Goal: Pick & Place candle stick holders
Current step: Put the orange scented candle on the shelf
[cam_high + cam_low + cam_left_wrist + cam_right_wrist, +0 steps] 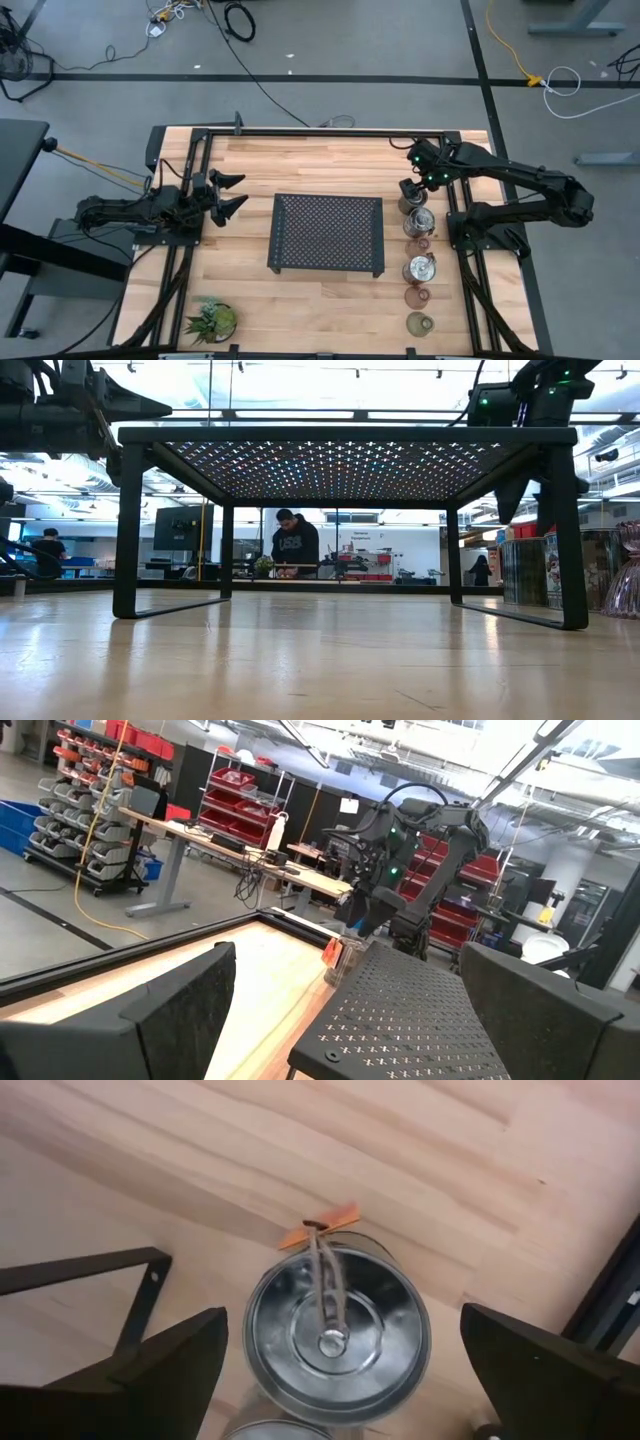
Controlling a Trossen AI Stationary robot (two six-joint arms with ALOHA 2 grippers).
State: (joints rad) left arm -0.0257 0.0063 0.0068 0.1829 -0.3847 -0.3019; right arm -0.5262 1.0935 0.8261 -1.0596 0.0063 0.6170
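Candle stick holders (419, 256) under right hand (409, 189)

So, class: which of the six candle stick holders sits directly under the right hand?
The silver holder at the far end of the row; the open right hand hovers over it, with every other holder nearer the front edge.

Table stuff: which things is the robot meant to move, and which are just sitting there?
For the job:
- silver candle holders, three in the row beside the right arm
- tinted glass candle holders, three in the same row
- right gripper, open above the far silver one

Just sitting there:
- black mesh tray
- potted plant
- left gripper, open, waiting
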